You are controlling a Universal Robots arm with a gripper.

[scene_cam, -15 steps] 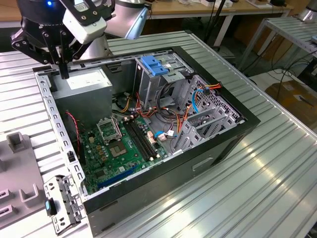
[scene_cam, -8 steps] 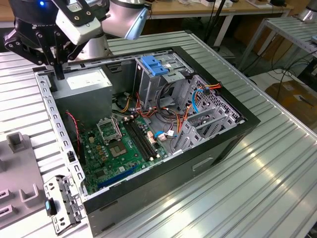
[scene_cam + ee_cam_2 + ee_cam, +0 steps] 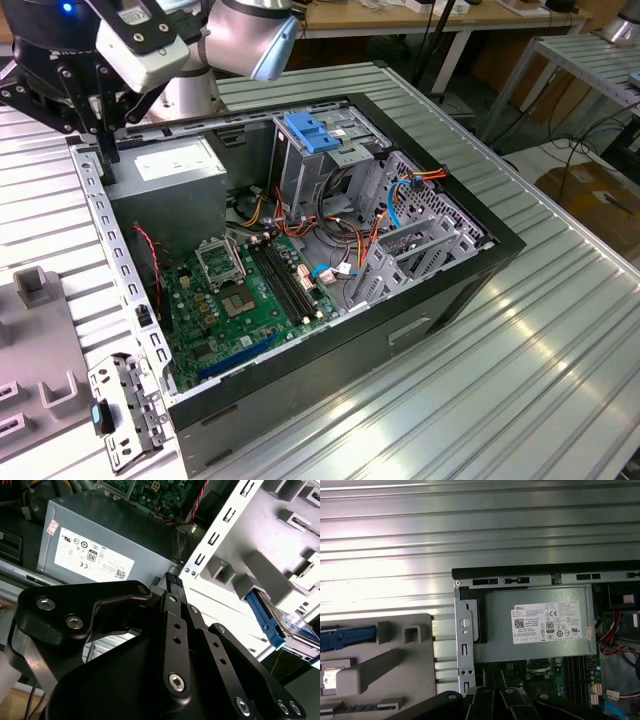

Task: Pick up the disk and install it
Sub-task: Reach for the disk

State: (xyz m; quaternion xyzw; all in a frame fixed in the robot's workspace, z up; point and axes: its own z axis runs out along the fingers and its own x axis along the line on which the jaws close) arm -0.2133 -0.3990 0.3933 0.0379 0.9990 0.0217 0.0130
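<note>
In the second wrist view the disk (image 3: pixel 295 630) lies in a grey fixture tray (image 3: pixel 260 535). It is a silver drive edged by a blue plastic rail, and it is partly cut off by the picture's edge. Its blue rail (image 3: pixel 345 636) also shows in the first wrist view, resting on the same tray (image 3: pixel 395 680). My black gripper (image 3: pixel 171 579) looks shut, fingertips together with nothing between them. In the exterior view the gripper (image 3: pixel 105 140) hangs above the open computer case's rear corner, beside the power supply, apart from the disk.
The open computer case (image 3: pixel 440 290) holds a grey power supply (image 3: pixel 170 165), a green motherboard (image 3: pixel 240 300), loose cables and a metal drive cage with a blue latch (image 3: pixel 310 132). A metal bracket (image 3: pixel 125 415) lies by the case's near corner. Ribbed metal tabletop (image 3: pixel 560 340) surrounds it.
</note>
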